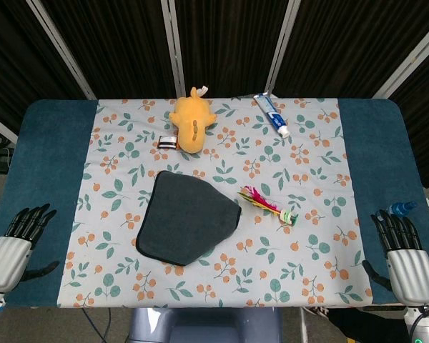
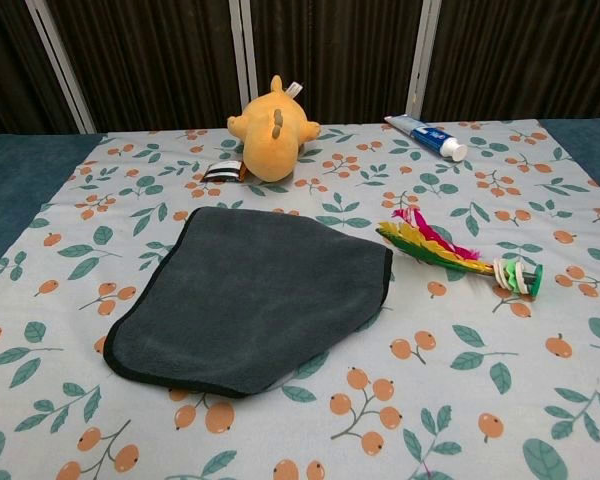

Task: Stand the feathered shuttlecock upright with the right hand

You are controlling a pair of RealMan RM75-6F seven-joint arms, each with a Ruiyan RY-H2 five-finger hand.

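Observation:
The feathered shuttlecock (image 1: 269,206) (image 2: 460,257) lies on its side on the floral cloth, right of centre. Its red, yellow and green feathers point toward the grey mat, and its ringed base points right. My right hand (image 1: 402,251) rests at the table's near right edge, fingers spread and holding nothing, well apart from the shuttlecock. At the near left edge my left hand (image 1: 18,239) lies open the same way. Neither hand appears in the chest view.
A dark grey mat (image 1: 187,217) (image 2: 250,295) lies left of the shuttlecock. A yellow plush toy (image 1: 191,119) (image 2: 272,138) and a small black item (image 1: 167,142) sit at the back. A toothpaste tube (image 1: 273,114) (image 2: 427,135) lies back right.

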